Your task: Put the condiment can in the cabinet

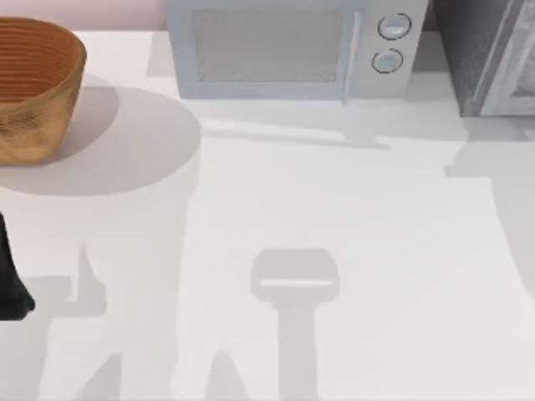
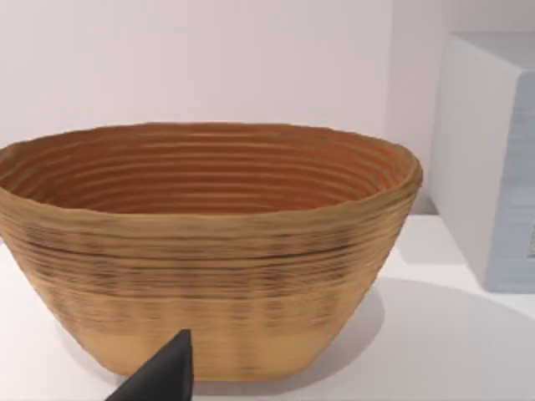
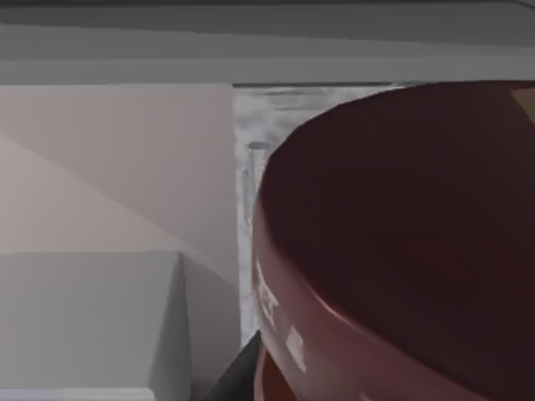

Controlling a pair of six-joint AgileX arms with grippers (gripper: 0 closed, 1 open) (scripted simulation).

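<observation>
The condiment can (image 3: 401,251) looms very close in the right wrist view, its dark maroon lid toward the camera. My right gripper (image 3: 251,368) is shut on it, and one dark fingertip (image 3: 230,376) rests against the can's side. Behind the can are a grey frame and a speckled grey panel of the cabinet (image 3: 251,184). In the top view the cabinet (image 1: 485,58) stands at the table's far right corner, its pale framed door at the picture's edge. My left gripper (image 1: 15,292) is parked at the table's left edge, facing the basket.
A woven brown basket (image 1: 33,83) sits at the far left, wide in the left wrist view (image 2: 209,251). A light grey microwave (image 1: 284,50) with two round knobs stands at the back centre, left of the cabinet. The white table (image 1: 334,251) carries arm shadows.
</observation>
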